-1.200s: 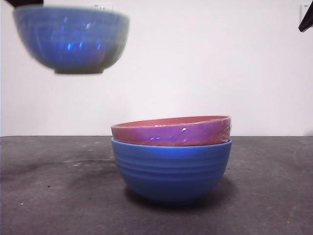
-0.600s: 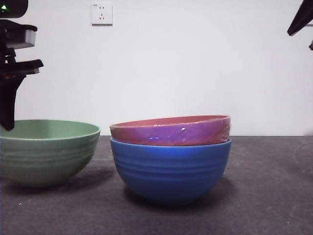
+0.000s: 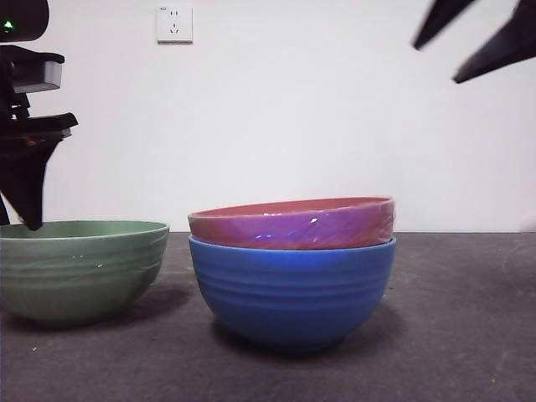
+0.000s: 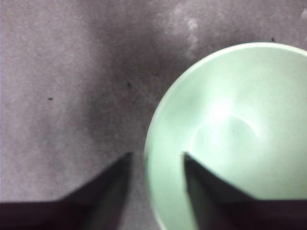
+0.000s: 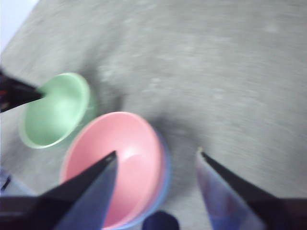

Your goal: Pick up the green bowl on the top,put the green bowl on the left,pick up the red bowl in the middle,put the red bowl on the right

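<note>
A deep blue ribbed bowl (image 3: 292,289) stands upright on the dark grey table (image 3: 452,335), with another bowl nested inside it; in the right wrist view only a thin blue rim (image 5: 163,182) shows, below and between the jaws. A white wall (image 3: 335,126) rises behind the table, with a white socket (image 3: 174,23) high on it. The tabletop (image 4: 62,86) looks mottled, with pale scuffs.

The left gripper (image 4: 154,158) has its fingers (image 4: 112,179) parted astride the green bowl's (image 4: 230,139) rim, above the grey bench (image 4: 72,72).
</note>
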